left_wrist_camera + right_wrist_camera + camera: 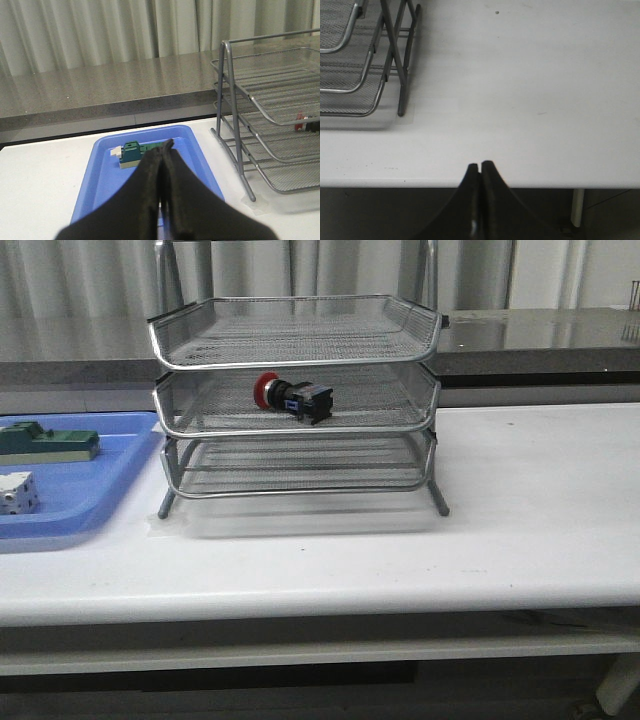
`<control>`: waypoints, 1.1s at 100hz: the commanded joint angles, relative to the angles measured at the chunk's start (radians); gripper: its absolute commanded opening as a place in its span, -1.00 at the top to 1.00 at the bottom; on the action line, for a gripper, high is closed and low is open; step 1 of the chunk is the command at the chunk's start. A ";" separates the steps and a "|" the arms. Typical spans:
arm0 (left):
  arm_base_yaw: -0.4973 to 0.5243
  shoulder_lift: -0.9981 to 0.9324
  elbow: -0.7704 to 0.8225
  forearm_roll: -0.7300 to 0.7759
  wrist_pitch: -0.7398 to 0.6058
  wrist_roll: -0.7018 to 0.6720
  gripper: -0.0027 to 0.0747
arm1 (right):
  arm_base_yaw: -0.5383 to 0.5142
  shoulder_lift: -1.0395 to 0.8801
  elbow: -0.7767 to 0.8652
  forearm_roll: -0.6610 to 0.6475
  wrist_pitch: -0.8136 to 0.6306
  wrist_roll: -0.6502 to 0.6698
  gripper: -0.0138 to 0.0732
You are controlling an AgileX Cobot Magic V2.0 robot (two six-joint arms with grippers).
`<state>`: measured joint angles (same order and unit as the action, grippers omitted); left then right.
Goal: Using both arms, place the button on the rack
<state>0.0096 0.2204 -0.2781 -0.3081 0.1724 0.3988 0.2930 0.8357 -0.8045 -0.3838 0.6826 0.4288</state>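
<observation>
Button (pixel 293 397) lies centre-frame on rack (pixel 300 430) middle tier | left end effector (pixel 165 150), right end effector (pixel 480 167) closed, empty | risk: arm nudging rack shifts button

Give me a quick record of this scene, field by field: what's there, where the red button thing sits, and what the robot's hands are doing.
button: lying on its side in the middle tier of the rack
rack: three wire-mesh tiers, on the white table
blue tray: left of the rack, holding a green-and-white block and a white cube
left gripper: shut, empty, in front of the blue tray
right gripper: shut, empty, at the table's near edge
</observation>
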 commanded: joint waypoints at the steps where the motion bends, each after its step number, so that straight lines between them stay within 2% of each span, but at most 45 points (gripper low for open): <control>1: 0.001 0.007 -0.027 -0.012 -0.082 -0.011 0.99 | -0.017 -0.098 0.035 -0.035 -0.090 0.003 0.84; 17: 0.001 0.007 -0.027 -0.012 -0.082 -0.011 0.99 | -0.017 -0.248 0.123 -0.035 -0.115 0.003 0.84; 35: 0.001 0.007 -0.027 -0.012 -0.082 -0.011 0.99 | -0.017 -0.339 0.146 -0.035 -0.101 0.003 0.84; 110: 0.001 0.007 -0.027 -0.012 -0.082 -0.011 0.99 | -0.017 -0.350 0.151 -0.037 -0.116 -0.013 0.84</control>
<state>0.0096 0.2204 -0.2781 -0.3097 0.1724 0.3988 0.2840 0.4839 -0.6333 -0.3875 0.6470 0.4288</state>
